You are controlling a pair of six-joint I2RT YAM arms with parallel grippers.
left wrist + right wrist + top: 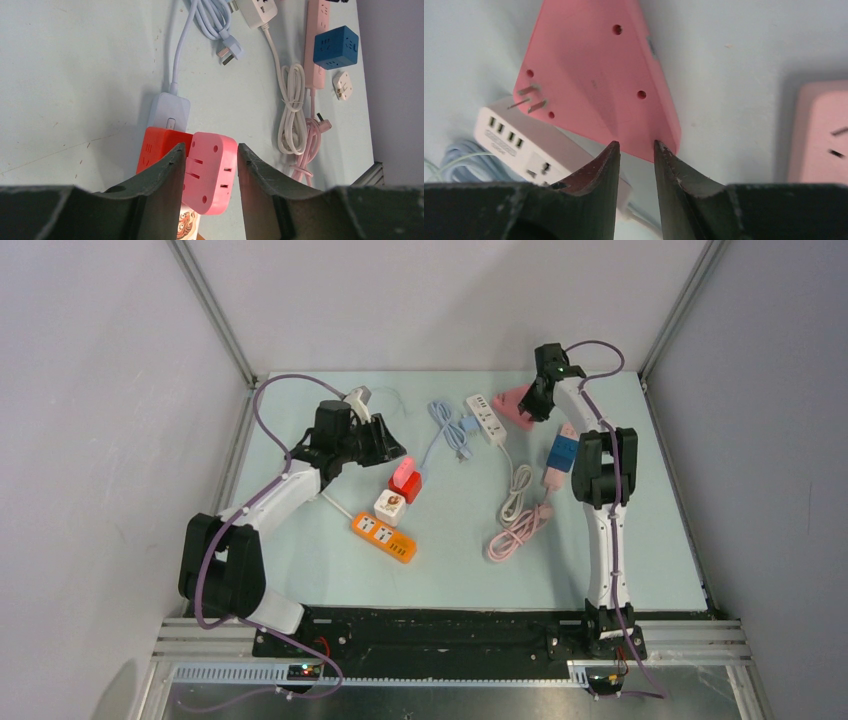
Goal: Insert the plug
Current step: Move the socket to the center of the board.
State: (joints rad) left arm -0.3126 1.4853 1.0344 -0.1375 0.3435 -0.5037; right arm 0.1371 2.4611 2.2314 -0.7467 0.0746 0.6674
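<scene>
Left gripper (210, 147): set over the rounded square pink plastic adapter (210, 170). The adapter is not clasped; the dark fingers are held part open above it. Slot openings are seen on the face turned to the wrist camera.

The pink adapter is located at the middle of the pale green table (300, 570), against the red plastic socket cube (157, 150). From above it is seen on top of that cube (410, 488). A pale lilac plug box (170, 111) with its cable lies just beyond the red cube. A white cube with a printed picture (390, 505) and an orange power strip (383, 537) are noted nearer the arm bases.

Right gripper (636, 145): placed at the far right of the table. Its fingers are drawn narrow, with a slim gap left between the tips. The tips are set at the near edge of the flat pink triangular plastic plug (594, 75). Whether that edge is nipped cannot be told. Three metal prongs (529, 97) are seen on the triangle's exposed face. Part of a white power strip with USB ports (524, 145) is overlapped by the triangle.

A blue socket cube (561, 452) and a coiled pink cable (518, 530) are recorded beside the right arm.
</scene>
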